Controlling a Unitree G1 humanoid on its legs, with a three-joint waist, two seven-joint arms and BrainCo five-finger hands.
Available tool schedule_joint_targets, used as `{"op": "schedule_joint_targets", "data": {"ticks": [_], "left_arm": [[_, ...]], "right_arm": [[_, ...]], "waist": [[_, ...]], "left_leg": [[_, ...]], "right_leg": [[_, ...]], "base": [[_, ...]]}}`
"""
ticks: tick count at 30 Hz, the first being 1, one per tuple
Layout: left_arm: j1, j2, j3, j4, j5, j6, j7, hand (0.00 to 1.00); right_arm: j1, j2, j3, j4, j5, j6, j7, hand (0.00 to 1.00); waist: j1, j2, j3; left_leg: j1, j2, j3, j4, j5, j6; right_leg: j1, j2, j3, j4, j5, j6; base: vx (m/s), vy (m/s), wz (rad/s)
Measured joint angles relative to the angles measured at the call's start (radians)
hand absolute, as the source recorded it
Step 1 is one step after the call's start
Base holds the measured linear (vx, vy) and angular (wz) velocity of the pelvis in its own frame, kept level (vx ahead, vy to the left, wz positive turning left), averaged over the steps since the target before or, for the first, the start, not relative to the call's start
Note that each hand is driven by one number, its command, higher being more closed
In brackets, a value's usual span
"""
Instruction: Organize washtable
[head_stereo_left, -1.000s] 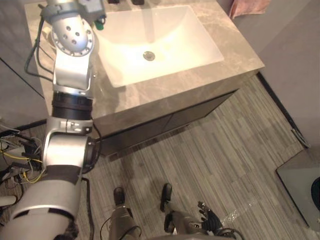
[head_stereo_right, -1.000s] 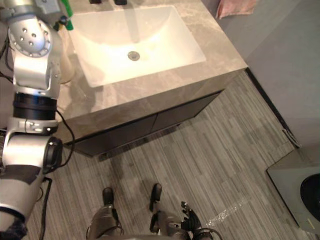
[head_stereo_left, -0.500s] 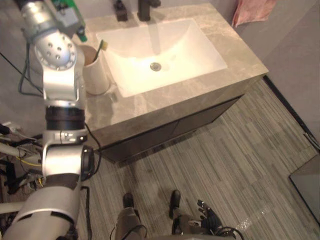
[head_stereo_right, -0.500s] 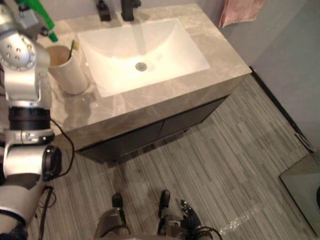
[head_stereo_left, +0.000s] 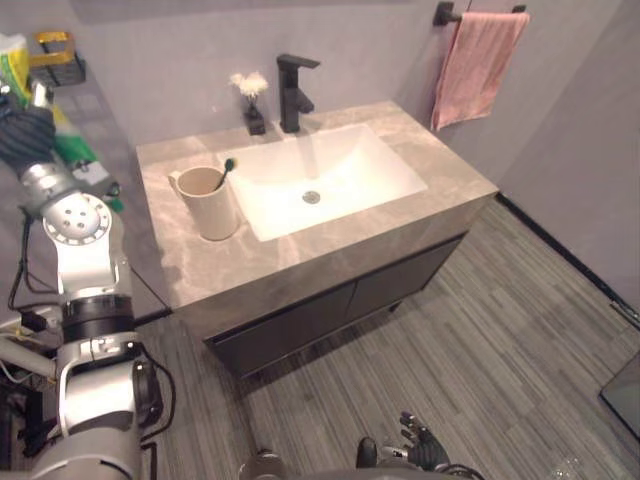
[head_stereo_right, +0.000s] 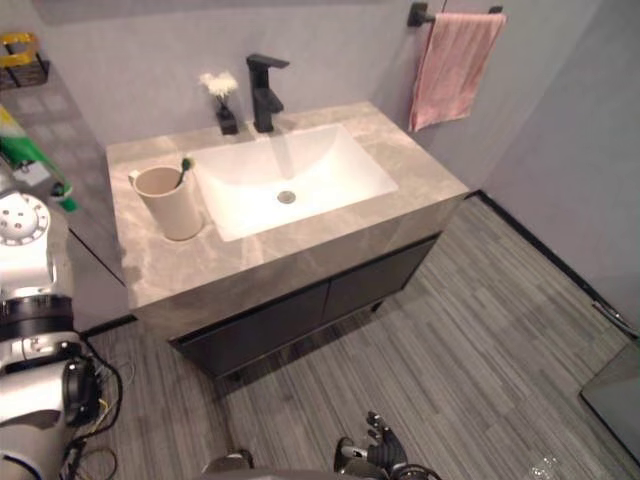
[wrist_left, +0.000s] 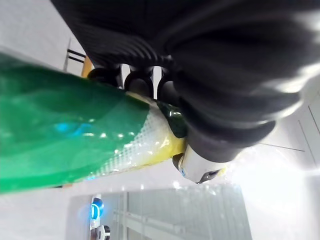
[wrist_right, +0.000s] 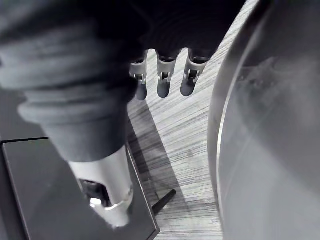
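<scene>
We see a grey wall (head_stereo_left: 180, 80) behind the marble-topped washtable (head_stereo_left: 200, 270), with dark cabinet doors (head_stereo_left: 300, 325) beneath it. Grey striped plank floor (head_stereo_left: 500, 330) spreads from four to six o'clock. At one o'clock a pink towel (head_stereo_left: 475, 65) hangs from a black bar (head_stereo_left: 445, 12) on the wall.

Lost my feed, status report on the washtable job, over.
Left hand shut on green-yellow container, held high left of counter. Right hand open, low over floor. Cup with toothbrush on counter, left of basin.

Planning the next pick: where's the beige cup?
Left eye view: the beige cup stands on the countertop, left of the sink, toothbrush inside.
</scene>
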Motion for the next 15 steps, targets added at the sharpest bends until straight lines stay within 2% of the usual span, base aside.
{"op": "schedule_joint_targets", "data": {"ticks": [2, 6, 8, 9, 12, 15], "left_arm": [[0.016, 0.000, 0.001, 0.021, -0.006, 0.008, -0.001, 1.00], [0.045, 0.000, 0.001, 0.022, -0.009, 0.009, -0.002, 1.00], [0.049, 0.000, 0.001, 0.022, -0.009, 0.009, -0.002, 1.00], [0.057, -0.001, 0.001, 0.018, -0.009, 0.009, -0.002, 1.00], [0.088, -0.031, -0.005, 0.014, -0.011, 0.009, -0.003, 1.00], [0.100, -0.090, -0.027, 0.007, -0.011, 0.010, -0.013, 1.00]], "right_arm": [[-0.002, 0.004, -0.007, 0.006, 0.000, 0.000, 0.000, 0.00], [-0.002, 0.006, -0.010, 0.005, 0.001, 0.000, 0.000, 0.00], [-0.002, 0.005, -0.010, 0.003, 0.003, 0.000, 0.003, 0.00], [-0.001, 0.005, -0.008, -0.002, 0.004, 0.000, 0.013, 0.00], [-0.002, 0.004, -0.001, -0.011, 0.005, -0.021, 0.016, 0.00], [-0.004, 0.005, -0.004, -0.012, 0.017, -0.020, 0.015, 0.00]], "waist": [[-0.003, 0.000, 0.000], [-0.006, 0.001, 0.000], [-0.007, 0.000, 0.000], [-0.016, -0.002, -0.001], [-0.040, -0.003, -0.002], [-0.048, -0.003, -0.002]], "left_leg": [[-0.015, 0.007, -0.002, 0.063, -0.043, 0.011], [-0.034, 0.002, -0.005, 0.109, -0.068, 0.032], [-0.046, 0.000, -0.009, 0.127, -0.081, 0.044], [-0.054, -0.002, -0.014, 0.135, -0.084, 0.049], [-0.046, -0.016, -0.033, 0.131, -0.086, 0.054], [-0.022, -0.034, -0.046, 0.114, -0.086, 0.055]], "right_leg": [[0.002, -0.005, 0.004, 0.026, -0.019, 0.002], [-0.004, -0.023, 0.003, 0.052, -0.022, 0.002], [-0.022, -0.024, 0.002, 0.092, -0.034, -0.015], [-0.040, -0.027, 0.006, 0.138, -0.048, -0.035], [-0.075, -0.038, 0.031, 0.235, -0.061, -0.038], [-0.080, -0.059, 0.031, 0.283, -0.096, -0.023]], "base": [[-0.11, 0.120, -0.03], [-0.06, 0.095, 0.06], [-0.03, 0.045, 0.08], [-0.01, 0.041, 0.14], [0.00, 0.015, 0.20], [0.06, -0.050, 0.19]]}}
